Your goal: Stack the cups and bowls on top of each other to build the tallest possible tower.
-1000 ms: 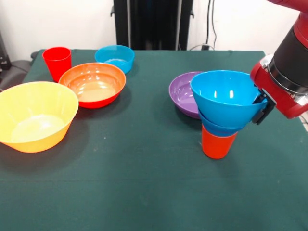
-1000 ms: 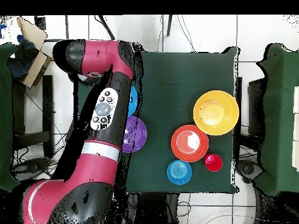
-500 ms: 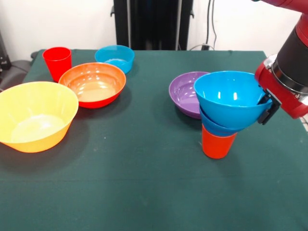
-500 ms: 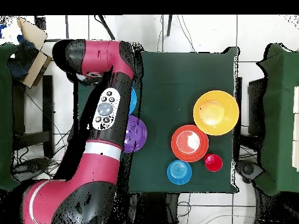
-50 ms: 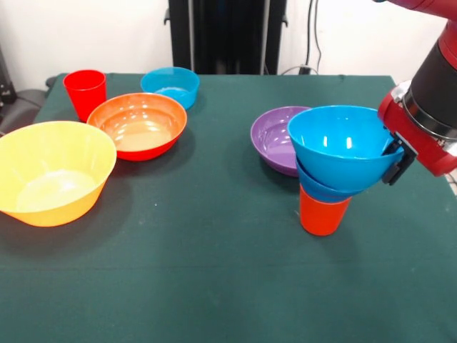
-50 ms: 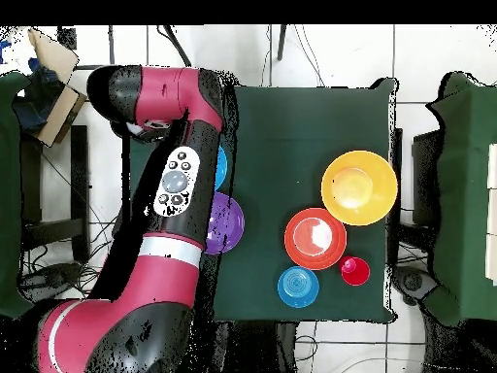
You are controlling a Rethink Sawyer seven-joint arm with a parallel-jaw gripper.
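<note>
A tower stands at the right in the front view: an orange cup [image 5: 323,214] at the bottom, a small blue bowl [image 5: 325,190] nested on it, and a medium blue bowl [image 5: 339,153] on top. My gripper [image 5: 391,153] pinches the right rim of that top bowl, with a black finger [image 5: 397,163] on the outside wall. Just behind the tower lies the purple bowl [image 5: 273,139]. At the left are the red cup [image 5: 86,91], an orange-red bowl [image 5: 137,125], a big yellow bowl [image 5: 50,171] and a blue bowl [image 5: 171,84]. Overhead, my arm [image 6: 175,185] hides the tower.
The green table [image 5: 214,271] ends close to the tower on the right. Overhead, the purple bowl [image 6: 228,221] peeks from under the arm, with the yellow bowl [image 6: 359,187], orange-red bowl [image 6: 315,238], blue bowl [image 6: 298,287] and red cup [image 6: 355,271] grouped together.
A second ago the gripper and the top blue bowl shifted slightly to the right together. Over the last half second nothing has moved.
</note>
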